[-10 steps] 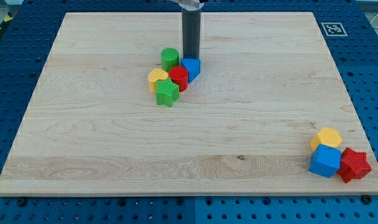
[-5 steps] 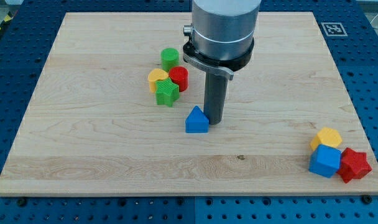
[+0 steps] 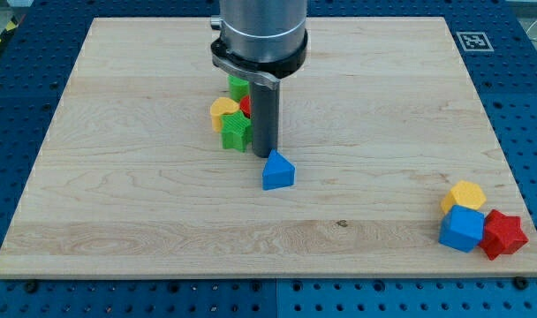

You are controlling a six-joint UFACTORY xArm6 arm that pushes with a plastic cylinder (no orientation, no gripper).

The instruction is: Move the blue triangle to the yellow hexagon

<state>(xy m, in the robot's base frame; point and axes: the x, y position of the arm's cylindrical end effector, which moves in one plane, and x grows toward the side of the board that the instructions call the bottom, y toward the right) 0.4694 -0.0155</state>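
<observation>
The blue triangle [image 3: 278,170] lies on the wooden board [image 3: 145,221] just below the middle. My tip [image 3: 265,155] stands right at its upper left corner, touching or nearly touching it. The yellow hexagon [image 3: 465,195] sits far off at the view's lower right, against a blue cube [image 3: 461,229] and a red star [image 3: 503,234]. The rod rises from the tip and hides part of the block cluster behind it.
A cluster sits at the view's upper middle, left of the rod: a yellow block [image 3: 223,110], a green star [image 3: 237,131], a green cylinder [image 3: 238,87] and a red block [image 3: 246,106], the last two partly hidden by the arm.
The blue triangle was pushed down out of the cluster, then stayed put. My tip moved from the triangle's right side to its upper left corner.
</observation>
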